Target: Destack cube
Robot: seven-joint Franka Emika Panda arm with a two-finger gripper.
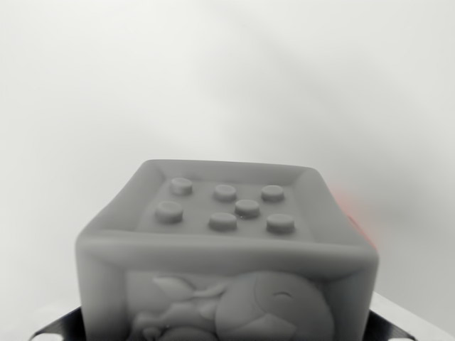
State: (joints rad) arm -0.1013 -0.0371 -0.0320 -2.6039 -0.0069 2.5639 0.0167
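A grey cube (227,241) fills the lower middle of the wrist view, very close to the camera. Its upper face carries several round studs, and its near face shows an embossed animal figure. My gripper (227,332) sits at the bottom edge. Only dark finger parts show, one at the bottom left (60,328) and one at the bottom right (398,328), each pressed against a side of the cube. A sliver of something red (353,213) peeks out behind the cube's right edge. Most of it is hidden, and I cannot tell what it is.
A plain, blurred white surface (213,78) lies behind and around the cube. A pale, straight-edged white part also shows at the lower right, beside the cube.
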